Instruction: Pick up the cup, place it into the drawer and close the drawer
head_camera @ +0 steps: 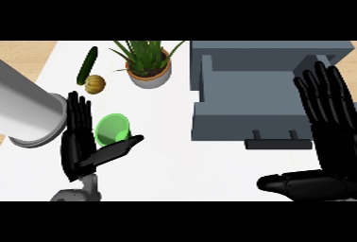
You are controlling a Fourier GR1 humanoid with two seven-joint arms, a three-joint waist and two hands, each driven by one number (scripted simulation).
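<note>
A green cup (111, 129) stands upright on the white counter, its mouth facing the view. My left hand (82, 142) is open right beside it, fingers up along the cup's left and thumb stretched under it. The grey drawer (258, 94) stands pulled open at the right, its inside bare, its dark handle (277, 143) at the front. My right hand (327, 137) is open at the right edge, fingers up over the drawer's right side, thumb pointing left.
A potted plant (148, 64) stands at the back, left of the drawer. A dark green cucumber (88, 64) and a small brown squash (95, 83) lie at the back left. My grey left forearm (24, 111) comes up from the bottom edge.
</note>
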